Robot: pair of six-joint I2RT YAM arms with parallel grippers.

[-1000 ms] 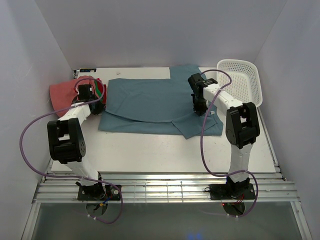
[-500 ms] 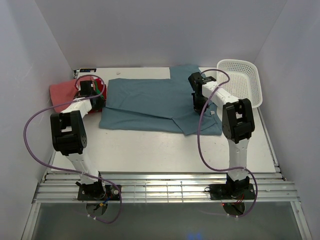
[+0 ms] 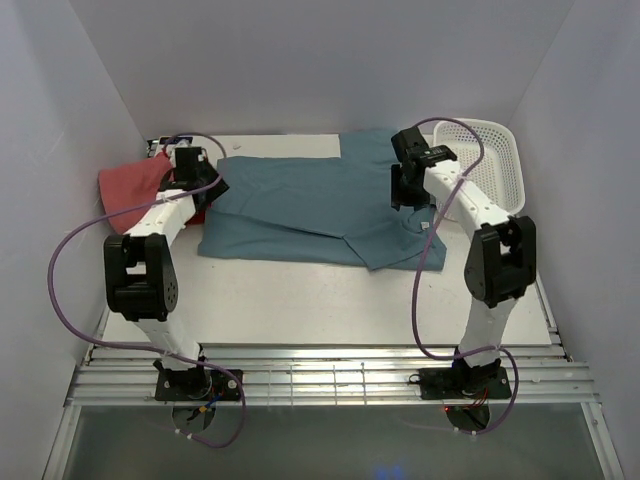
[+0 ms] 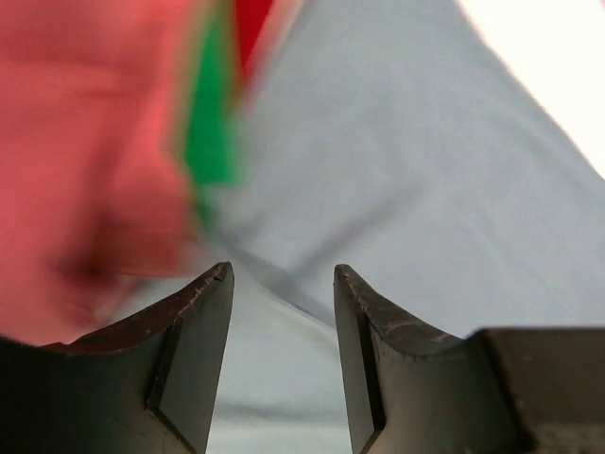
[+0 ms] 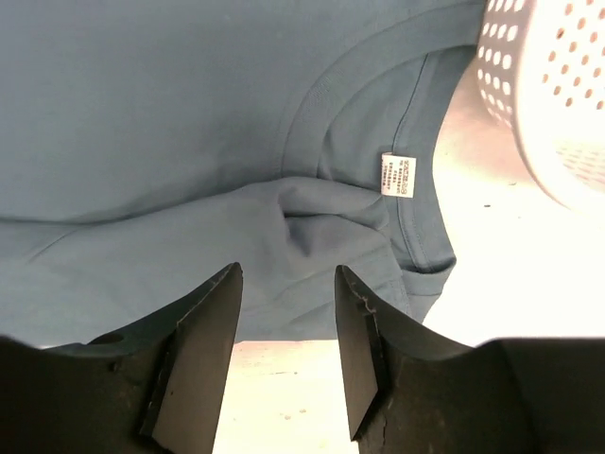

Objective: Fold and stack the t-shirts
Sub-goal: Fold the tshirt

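A large teal-blue t-shirt (image 3: 310, 205) lies on the table with its near part folded over. In the right wrist view its collar and white label (image 5: 398, 175) show. My left gripper (image 3: 212, 187) stands open at the shirt's left edge, with nothing between its fingers (image 4: 283, 272). Beside it lies the folded stack: a salmon-pink shirt (image 3: 130, 185), with green (image 4: 210, 123) and red (image 4: 253, 24) edges in the blurred left wrist view. My right gripper (image 3: 405, 197) is open above the shirt's right side near the collar, its jaws (image 5: 286, 274) holding nothing.
A white mesh basket (image 3: 490, 160) stands at the back right, close to my right arm, and shows at the right wrist view's edge (image 5: 548, 85). Bare tabletop (image 3: 300, 300) stretches between the shirt and the arm bases. White walls close in the sides.
Both grippers have gone from shut to open and let go of the teal shirt. Both have drawn back toward the far side of the table. The shirt stays folded.
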